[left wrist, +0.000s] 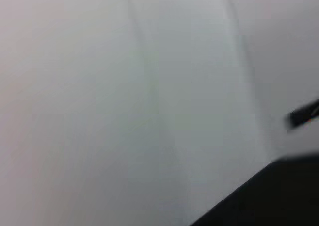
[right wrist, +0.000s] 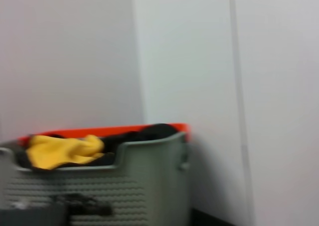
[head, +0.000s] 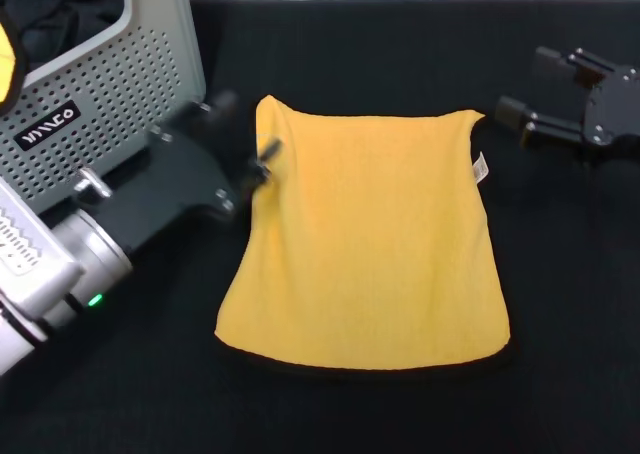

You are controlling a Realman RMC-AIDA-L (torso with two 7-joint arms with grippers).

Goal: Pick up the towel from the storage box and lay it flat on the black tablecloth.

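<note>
- The left gripper [head: 250,154] sits at the towel's far left corner; its jaws are partly open.
- The right gripper [head: 520,89] hovers beside the far right corner, jaws spread and empty.
- The towel [head: 370,244] lies yellow side up, nearly flat on the black tablecloth [head: 570,314], which suggests it was just released.
- The storage box [head: 110,94] stands at the far left.

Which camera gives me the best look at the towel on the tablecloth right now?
The head view: the towel lies spread yellow side up on the black tablecloth, all edges visible. The left wrist view shows mostly wall. The right wrist view shows the storage box, not this towel.
</note>
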